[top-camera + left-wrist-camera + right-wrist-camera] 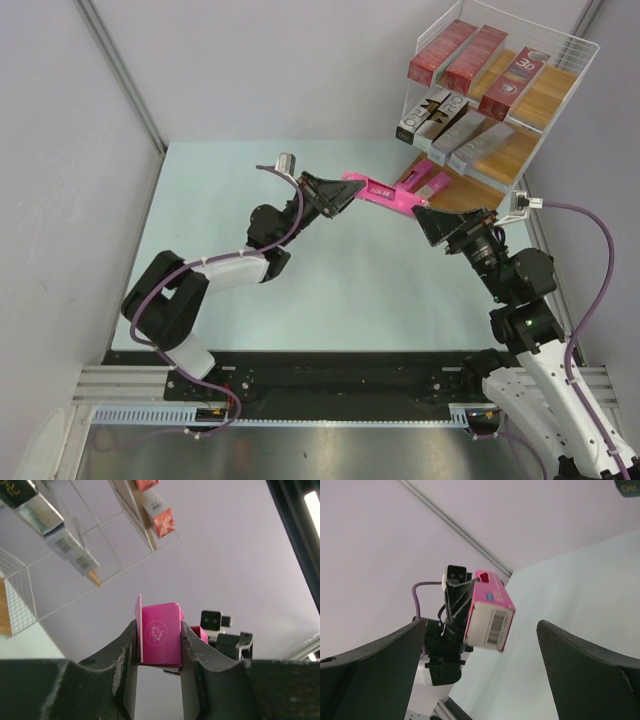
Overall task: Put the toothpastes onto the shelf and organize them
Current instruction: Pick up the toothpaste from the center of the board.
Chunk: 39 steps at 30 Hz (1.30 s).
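Observation:
My left gripper [338,194] is shut on one end of a bright pink toothpaste carton [385,195] and holds it in the air, pointing right. In the left wrist view the carton [160,634] sits clamped between the fingers [122,655]. My right gripper [428,218] is open at the carton's other end. In the right wrist view the barcode end [490,625] hangs between the wide-apart fingers [380,665], touching neither. The shelf [570,45] stands far right with three dark red cartons [470,55] on top, silver-grey ones [455,128] in the middle and pink ones [425,180] at the bottom.
The pale green table [230,230] lies under both arms. Grey walls close in the left side and the back. The shelf's wire frame [75,580] shows from below in the left wrist view, with silver-grey cartons [50,522] and a red carton end [162,522].

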### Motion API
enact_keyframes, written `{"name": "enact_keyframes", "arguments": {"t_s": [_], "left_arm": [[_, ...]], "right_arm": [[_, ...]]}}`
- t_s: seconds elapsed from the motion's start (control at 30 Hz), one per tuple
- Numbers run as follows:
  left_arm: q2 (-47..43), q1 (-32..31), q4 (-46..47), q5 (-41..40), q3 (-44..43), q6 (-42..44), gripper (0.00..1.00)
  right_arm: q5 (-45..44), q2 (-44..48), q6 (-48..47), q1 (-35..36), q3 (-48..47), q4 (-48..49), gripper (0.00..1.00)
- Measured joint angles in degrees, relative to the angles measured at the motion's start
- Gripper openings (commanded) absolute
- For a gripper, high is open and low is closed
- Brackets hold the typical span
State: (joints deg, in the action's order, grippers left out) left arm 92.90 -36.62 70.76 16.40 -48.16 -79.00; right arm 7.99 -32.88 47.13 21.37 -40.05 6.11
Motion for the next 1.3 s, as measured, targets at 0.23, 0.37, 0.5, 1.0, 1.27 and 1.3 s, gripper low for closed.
{"name": "enact_keyframes", "arguments": {"t_s": [0.23,0.37,0.5,1.0,1.27,1.3], "left_arm": [[3.0,-0.6,0.3,-2.8,-3.6,-0.1,0.32],[3.6,-1.0,0.1,-3.0,-4.1,0.0,0.33],[3.6,-1.7,-0.2,-3.0,-4.7,0.1,0.33],[3.6,-4.5,-1.2,-3.0,-4.9,1.9,0.34],[3.8,-5.2,-1.2,-3.0,-4.9,2.5,0.48],[3.8,-5.2,-1.3,-3.0,-4.9,2.5,0.52]], "right_arm": [[5.2,-0.2,4.3,-1.4,0.5,0.7,0.82],[5.7,-0.5,5.0,-1.4,0.6,1.1,0.76],[5.9,-1.8,5.6,-1.5,0.6,1.6,0.73],[3.7,-4.0,7.3,-3.4,0.9,0.9,0.55],[3.5,-3.7,8.5,-3.9,0.9,0.5,0.18],[3.7,-3.7,8.4,-4.0,0.9,0.5,0.18]]}}
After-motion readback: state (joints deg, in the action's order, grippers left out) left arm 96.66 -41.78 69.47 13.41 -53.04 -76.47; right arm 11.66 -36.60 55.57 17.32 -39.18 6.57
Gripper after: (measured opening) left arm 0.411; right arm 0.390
